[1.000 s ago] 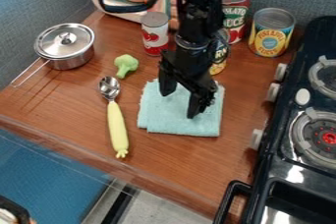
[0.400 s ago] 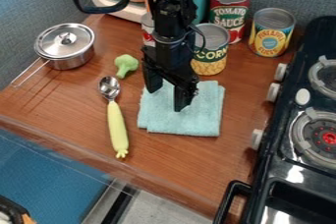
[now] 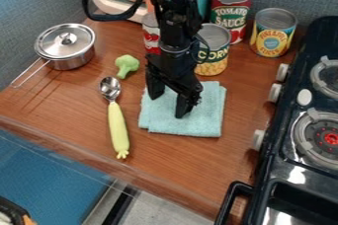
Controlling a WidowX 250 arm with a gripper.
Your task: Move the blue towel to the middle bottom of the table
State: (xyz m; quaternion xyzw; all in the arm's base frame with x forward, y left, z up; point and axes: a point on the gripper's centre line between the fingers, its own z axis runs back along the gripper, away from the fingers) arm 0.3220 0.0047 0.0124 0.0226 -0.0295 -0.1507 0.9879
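Observation:
My gripper [image 3: 167,106] hangs over the upper left part of the folded blue towel [image 3: 191,124], its two fingers spread apart with towel visible between them. The towel lies flat on the brown wooden table [image 3: 178,169], a little right of its middle. Whether the fingertips touch the cloth, I cannot tell. The arm covers part of the towel's upper left edge.
Left of the towel lie a spoon with a yellow handle [image 3: 117,128] and a green broccoli piece [image 3: 126,64]. A lidded metal pot [image 3: 64,46] stands farther left. Cans, including a corn can [image 3: 212,51], stand behind. A black stove [image 3: 304,135] borders the right side.
Over the last second my gripper has shifted left across the towel, uncovering the corn can. Since the middle frame it has come slightly lower. The towel has not moved.

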